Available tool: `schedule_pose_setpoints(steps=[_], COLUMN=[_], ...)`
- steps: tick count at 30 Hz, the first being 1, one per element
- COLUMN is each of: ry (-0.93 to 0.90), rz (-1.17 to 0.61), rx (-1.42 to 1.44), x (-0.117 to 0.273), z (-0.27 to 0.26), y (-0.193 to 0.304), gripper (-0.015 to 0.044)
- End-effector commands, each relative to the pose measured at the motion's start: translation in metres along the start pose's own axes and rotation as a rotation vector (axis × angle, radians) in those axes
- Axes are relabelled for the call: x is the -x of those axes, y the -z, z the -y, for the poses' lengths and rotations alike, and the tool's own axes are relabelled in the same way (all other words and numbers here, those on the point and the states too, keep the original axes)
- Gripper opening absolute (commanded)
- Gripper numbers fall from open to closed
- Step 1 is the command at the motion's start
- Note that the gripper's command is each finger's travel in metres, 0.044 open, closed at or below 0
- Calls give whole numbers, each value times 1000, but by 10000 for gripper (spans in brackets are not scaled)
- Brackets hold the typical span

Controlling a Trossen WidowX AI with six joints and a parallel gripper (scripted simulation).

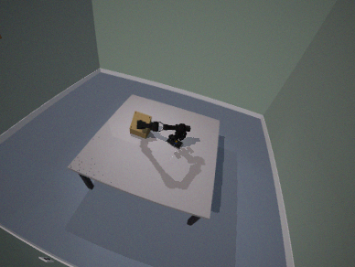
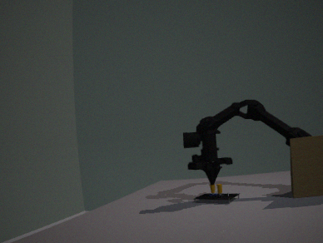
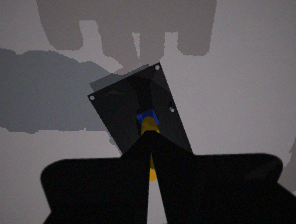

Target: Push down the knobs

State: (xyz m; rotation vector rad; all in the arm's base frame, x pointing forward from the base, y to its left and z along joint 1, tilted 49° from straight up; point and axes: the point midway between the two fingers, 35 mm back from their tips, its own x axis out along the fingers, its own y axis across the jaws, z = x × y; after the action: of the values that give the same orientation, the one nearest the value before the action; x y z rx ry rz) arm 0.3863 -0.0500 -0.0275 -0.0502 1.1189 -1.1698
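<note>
The dark circuit board (image 2: 226, 199) (image 3: 125, 107) stands low on short legs on the table. Two yellow knobs stand upright on it. One knob (image 2: 213, 189) (image 3: 149, 124) is under my fingertips, over a blue potentiometer (image 3: 146, 115). The other knob (image 2: 220, 189) (image 3: 153, 175) stands beside it and is mostly hidden by the fingers in the wrist view. My gripper (image 2: 212, 183) (image 3: 149, 134) is shut and empty, pointing straight down, its tips at the top of the first knob. Whether they touch it, and any gap under either knob, is too small to tell.
A tan box (image 1: 140, 124) (image 2: 307, 166) stands by the arm's base. The arm reaches from it above the white table (image 1: 137, 169) to the board. Shadows of the arm lie on the table.
</note>
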Motion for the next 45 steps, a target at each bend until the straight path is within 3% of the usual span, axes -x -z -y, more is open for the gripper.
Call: schedule_pose_setpoints(steps=[1,45], ry=[11,10], rz=[-1,-1], rx=[-5,-5], x=[-7,-1], z=[1,0], y=[-1,-1], gripper=[0,0])
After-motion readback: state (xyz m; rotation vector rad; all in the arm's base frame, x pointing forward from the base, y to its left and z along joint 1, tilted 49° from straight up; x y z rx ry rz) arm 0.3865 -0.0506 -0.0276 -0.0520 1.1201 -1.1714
